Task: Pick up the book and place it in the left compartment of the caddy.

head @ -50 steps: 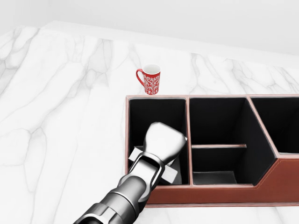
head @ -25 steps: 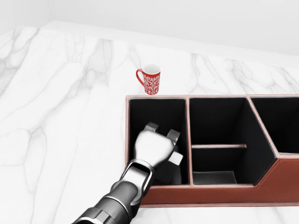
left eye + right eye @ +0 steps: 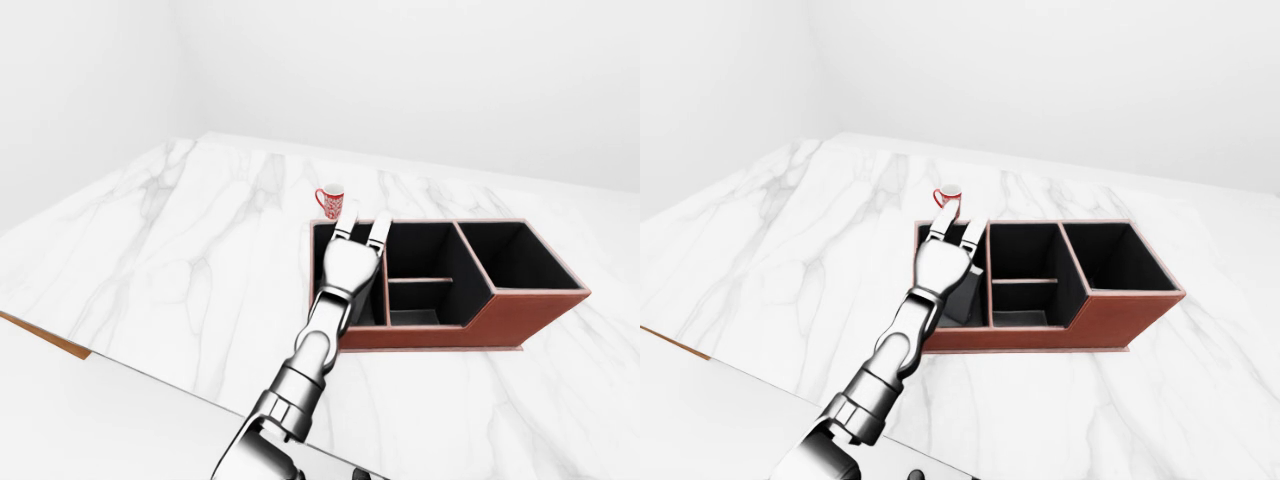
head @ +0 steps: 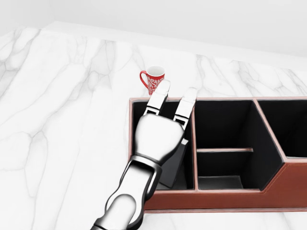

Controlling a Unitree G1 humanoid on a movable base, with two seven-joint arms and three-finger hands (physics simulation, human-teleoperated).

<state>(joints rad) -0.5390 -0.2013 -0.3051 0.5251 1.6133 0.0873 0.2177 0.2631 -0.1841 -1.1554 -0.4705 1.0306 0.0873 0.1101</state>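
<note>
The book (image 4: 171, 165) is a dark grey slab with a pale corner. It stands tilted inside the left compartment of the red-brown caddy (image 4: 230, 199), mostly hidden under my hand. My left hand (image 4: 176, 98) is open above that compartment, with two fingers (image 4: 159, 98) stretched flat toward the top of the head view, past the caddy's far rim. The hand is off the book. The thumb is hidden. My right hand is not in any view.
A red and white mug (image 4: 154, 81) stands on the white marble table (image 4: 62, 124) just above the caddy's left corner, close to my fingertips. The caddy's middle section has a low divider (image 4: 224, 150); its right compartment (image 3: 515, 255) is black inside. The table's near edge (image 3: 60, 340) shows in the left-eye view.
My left hand has opened and risen out of the left compartment, fingers now stretched straight. The book it carried has been let go and stays leaning inside the compartment.
</note>
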